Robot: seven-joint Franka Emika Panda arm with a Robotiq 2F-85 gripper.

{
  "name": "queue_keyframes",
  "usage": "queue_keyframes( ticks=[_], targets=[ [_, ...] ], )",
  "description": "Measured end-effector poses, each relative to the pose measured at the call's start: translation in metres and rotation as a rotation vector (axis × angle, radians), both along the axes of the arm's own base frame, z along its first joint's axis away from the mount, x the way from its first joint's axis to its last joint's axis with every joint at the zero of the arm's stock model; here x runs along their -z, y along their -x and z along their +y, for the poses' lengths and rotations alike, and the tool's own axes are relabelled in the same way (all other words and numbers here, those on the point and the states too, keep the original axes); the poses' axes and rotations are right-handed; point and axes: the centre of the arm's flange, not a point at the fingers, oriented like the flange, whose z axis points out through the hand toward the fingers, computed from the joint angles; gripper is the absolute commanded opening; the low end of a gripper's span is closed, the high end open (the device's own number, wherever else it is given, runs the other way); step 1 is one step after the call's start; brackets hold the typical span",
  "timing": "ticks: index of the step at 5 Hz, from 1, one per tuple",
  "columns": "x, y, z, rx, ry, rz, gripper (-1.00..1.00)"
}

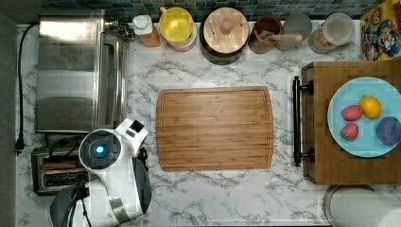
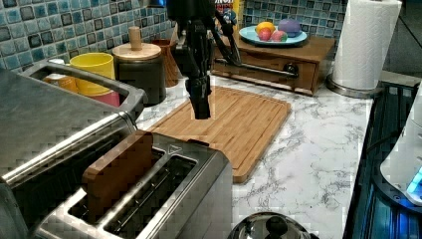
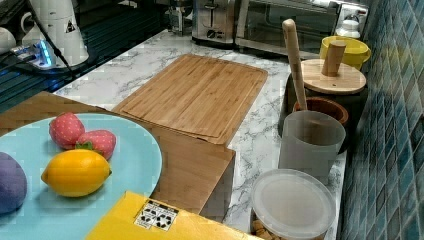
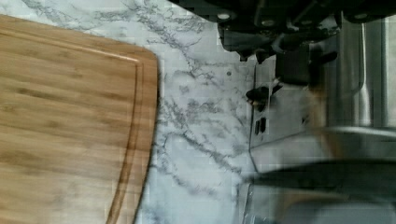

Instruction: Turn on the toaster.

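The toaster (image 1: 49, 171) sits at the near left corner of the marble counter (image 1: 222, 198) as the top view shows it. It is just in front of the big steel oven (image 1: 78, 75) and partly under the white arm (image 1: 116, 179). It has two slots, and one brown slice (image 2: 119, 174) stands in the slot nearer the oven. In the left view, the dark gripper (image 2: 201, 110) hangs point-down above the toaster's far end, clear of the metal; it is almost fully closed. The wrist view shows a black lever (image 4: 259, 93) on the toaster's end face.

A strip of bare marble runs between that end and the rounded edge of the one cutting board (image 1: 215, 127). More open counter lies along the board's near side. On the top view's right, a wooden box (image 1: 319, 161) carries one blue plate (image 1: 338, 137) with two strawberries (image 1: 351, 113), one lemon (image 1: 370, 106) and one purple piece (image 1: 389, 130). A paper-towel roll (image 2: 366, 42) stands at the near right corner.
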Motion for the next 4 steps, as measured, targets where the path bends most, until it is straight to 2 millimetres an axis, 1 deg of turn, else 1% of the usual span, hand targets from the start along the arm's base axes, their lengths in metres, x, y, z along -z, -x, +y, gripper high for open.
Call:
queue_keyframes(
  ticks=[1,2,3,4],
  targets=[
    [0.001,0.017,0.013,-0.007,-0.051,0.015,-1.0],
    [0.001,0.034,0.019,-0.033,-0.051,0.013,-1.0],
    [0.004,0.048,0.033,-0.061,-0.039,0.012,-1.0],
    [0.005,0.053,0.045,-0.083,-0.049,-0.027,-1.0]
  ],
)
